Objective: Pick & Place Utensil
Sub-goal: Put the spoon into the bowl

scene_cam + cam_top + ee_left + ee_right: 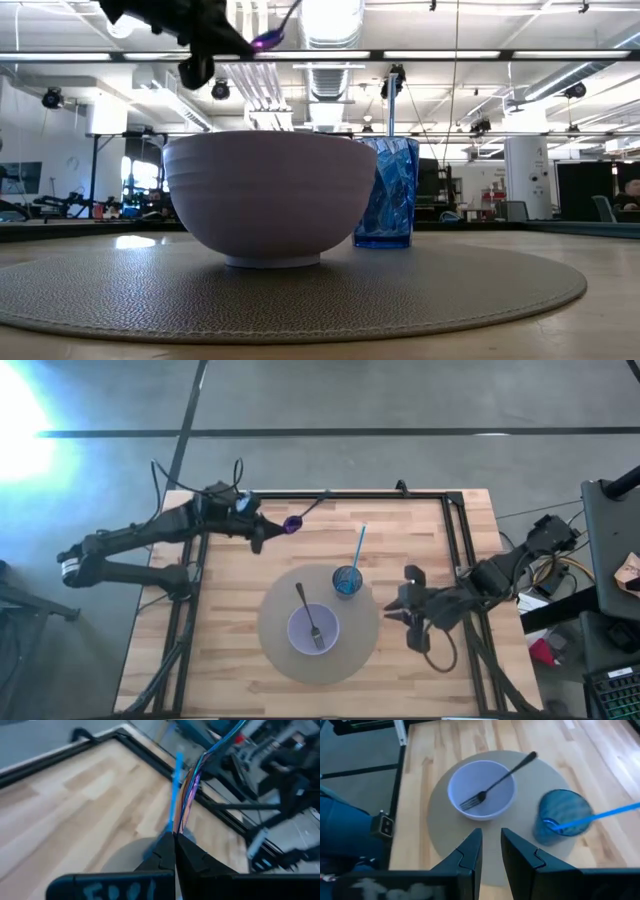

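Observation:
My left gripper (266,536) hangs high over the table's far left, shut on a spoon (305,512) with a purple iridescent bowl and a thin handle that runs on toward the far rail. A lilac bowl (330,626) stands on a round grey mat (280,595); a dark fork (505,775) has its tines in the bowl and its handle leaning on the rim. A blue cup (347,582) with a blue straw (358,545) stands on the mat's far side. My right gripper (491,837) hovers by the mat's right edge, open a little, with nothing between its fingers. My left gripper pinches the spoon between its two shut fingers (165,847), at or close to the purple bowl end (181,822). The fingers come nearly level from the table's left. The spoon is lifted clear of the table, and its handle (210,755) sticks out beyond the fingertips.
Black frame rails run along the table's far edge (350,494) and right side (456,550). Bare wood lies between the left gripper and the mat (230,590). Cables and equipment sit beyond the right edge (560,575).

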Tool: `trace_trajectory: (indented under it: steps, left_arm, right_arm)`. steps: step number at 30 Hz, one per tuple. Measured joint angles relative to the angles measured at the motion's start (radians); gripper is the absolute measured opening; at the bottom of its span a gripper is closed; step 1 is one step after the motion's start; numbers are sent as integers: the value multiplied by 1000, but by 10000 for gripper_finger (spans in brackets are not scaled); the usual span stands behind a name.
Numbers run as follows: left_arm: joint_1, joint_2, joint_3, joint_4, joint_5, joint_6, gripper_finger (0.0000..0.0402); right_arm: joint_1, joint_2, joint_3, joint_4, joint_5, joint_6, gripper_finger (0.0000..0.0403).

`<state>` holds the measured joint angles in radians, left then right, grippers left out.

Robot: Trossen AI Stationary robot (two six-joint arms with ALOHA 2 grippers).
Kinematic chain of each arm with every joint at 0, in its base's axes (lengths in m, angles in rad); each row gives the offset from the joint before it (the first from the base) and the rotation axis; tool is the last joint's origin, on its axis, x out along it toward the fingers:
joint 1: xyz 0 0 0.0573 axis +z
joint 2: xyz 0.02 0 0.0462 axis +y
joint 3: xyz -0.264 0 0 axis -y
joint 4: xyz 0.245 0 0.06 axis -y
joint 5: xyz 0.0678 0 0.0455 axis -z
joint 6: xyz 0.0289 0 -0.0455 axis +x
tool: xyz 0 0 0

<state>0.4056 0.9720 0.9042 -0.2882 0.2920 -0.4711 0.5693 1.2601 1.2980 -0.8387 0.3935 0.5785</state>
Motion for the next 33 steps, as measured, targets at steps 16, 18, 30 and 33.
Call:
trace_trajectory:
  steps: [16,18,30,33]
  left_arm:
    - [-427,3,-8,56,-141,-22,0]
    - [-475,4,-8,56,-176,-28,0]
    - [-658,9,-108,220,-298,-111,0]
    - [-684,14,-141,270,-317,-130,0]
  right_arm:
    - [29,242,5,172,58,2,68]
    - [36,257,17,199,60,-1,68]
    - [187,281,56,258,316,-2,68]
    - [217,299,56,272,456,-3,68]
